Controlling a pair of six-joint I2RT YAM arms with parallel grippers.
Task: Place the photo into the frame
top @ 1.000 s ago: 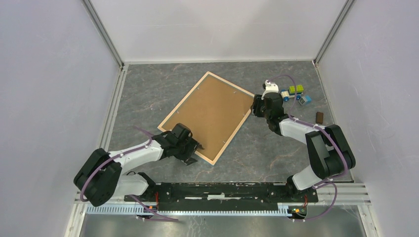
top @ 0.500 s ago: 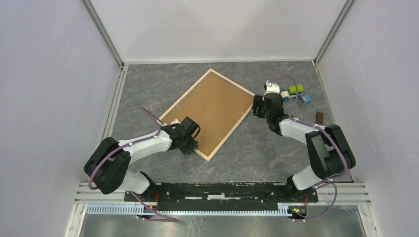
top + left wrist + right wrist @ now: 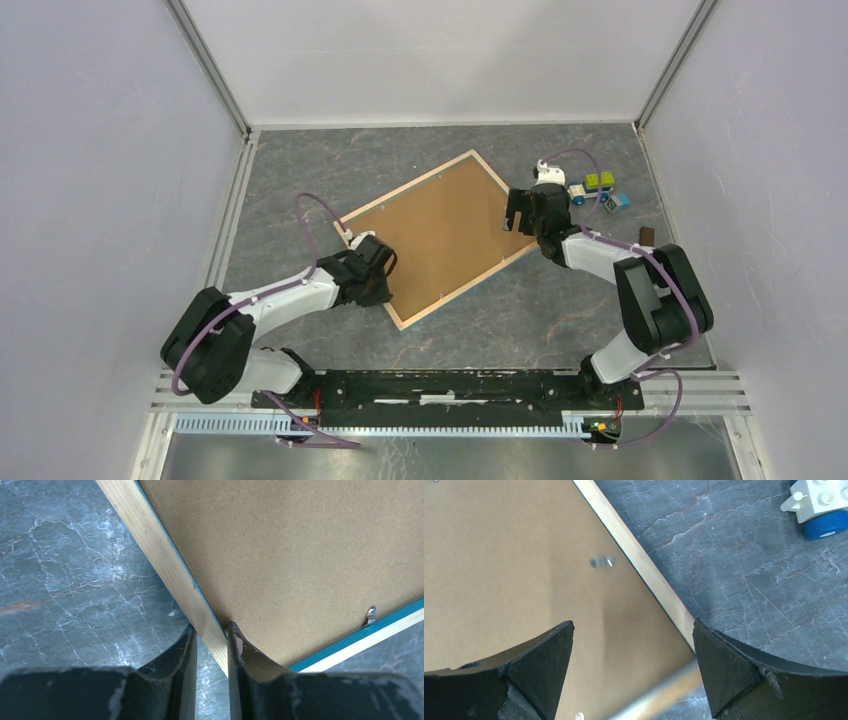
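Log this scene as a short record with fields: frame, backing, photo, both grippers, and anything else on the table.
frame: lies back up on the table, wood rim showing
backing sheet: brown hardboard, sits inside the rim
photo: not visible in any view
left gripper: closed on the frame's near-left rim
right gripper: open, above the frame's right edge, holding nothing
other: toy blocks beyond the right arm

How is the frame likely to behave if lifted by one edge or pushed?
The frame is probably stiff: its wooden rim looks straight where the left gripper pinches it. Lifted there, so wide and thin a piece would likely swing or twist in that narrow grip. Pushed, it should slide on the smooth table, not tip.
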